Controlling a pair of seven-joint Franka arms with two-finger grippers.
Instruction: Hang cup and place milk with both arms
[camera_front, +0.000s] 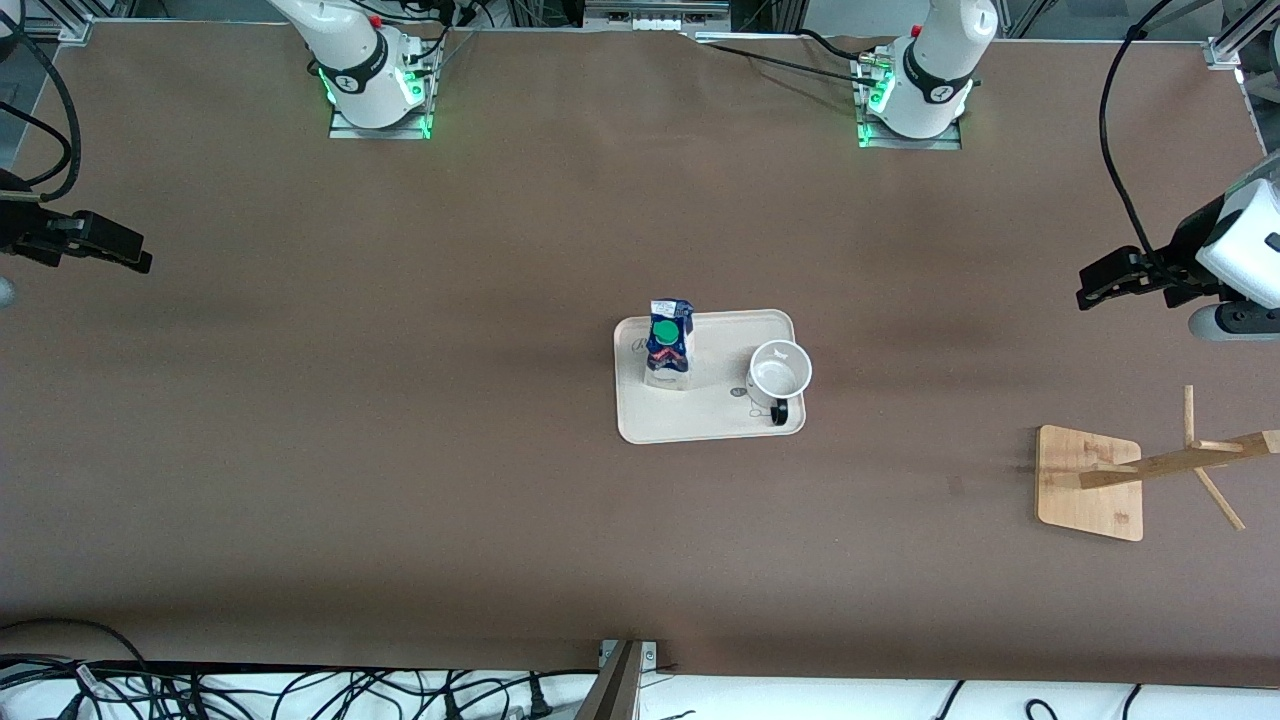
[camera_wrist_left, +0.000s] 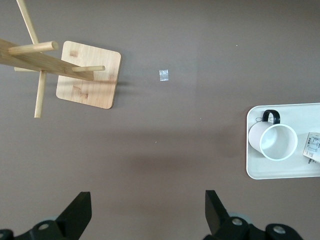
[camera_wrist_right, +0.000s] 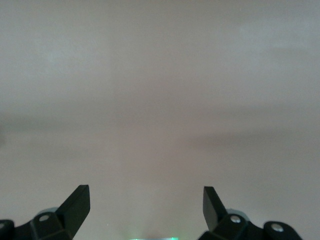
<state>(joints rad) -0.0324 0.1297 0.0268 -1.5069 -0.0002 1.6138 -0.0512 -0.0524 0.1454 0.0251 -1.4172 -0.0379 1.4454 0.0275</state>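
Still untouched, the tray (camera_front: 700, 425) at the table's centre carries the milk (camera_front: 669, 345) at its 10 o'clock and the cup (camera_front: 779, 370) at 3, while both grippers, left (camera_front: 1098, 283) and right (camera_front: 125, 252), hang wide open and empty over the table's ends, so a careless reach could topple the tall carton.

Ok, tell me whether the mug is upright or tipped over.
Upright. The mug stands on the tray with its round open mouth facing up, and it looks empty inside.
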